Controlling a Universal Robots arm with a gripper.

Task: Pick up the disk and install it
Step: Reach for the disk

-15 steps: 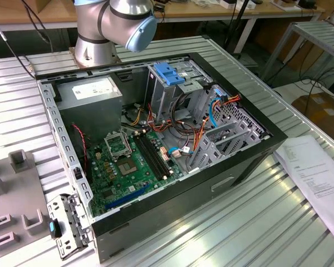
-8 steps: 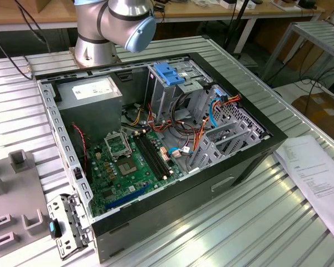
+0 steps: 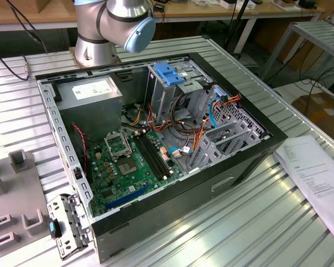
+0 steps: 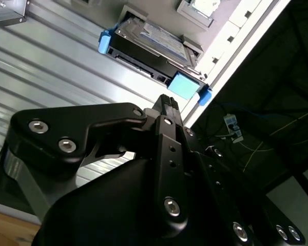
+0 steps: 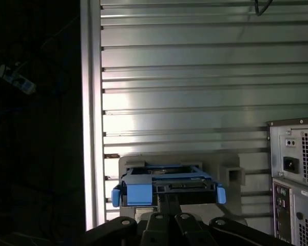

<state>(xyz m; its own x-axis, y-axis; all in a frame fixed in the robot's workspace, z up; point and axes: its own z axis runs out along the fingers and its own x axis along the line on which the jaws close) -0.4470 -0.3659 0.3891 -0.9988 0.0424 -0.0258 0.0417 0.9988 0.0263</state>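
- Looking like a robotics lab or workshop, not a home.
- Robot arm [image 3: 117, 22] standing on a ribbed aluminium table [image 3: 256, 222].
- Open computer case [image 3: 211, 186] lying there, motherboard [image 3: 128, 161] and wiring showing.
- Disk [image 5: 167, 184] sitting in a grey holder fixture [image 5: 231, 174].
- Wooden workbenches [image 3: 44, 14] running behind, loose cable [image 3: 5, 62] trailing, printed sheet [image 3: 317, 172] lying beside the case.

Silver arm [image 3: 94, 33], blue joint cap [image 3: 140, 34], black screw-studded hand [image 4: 165, 106].
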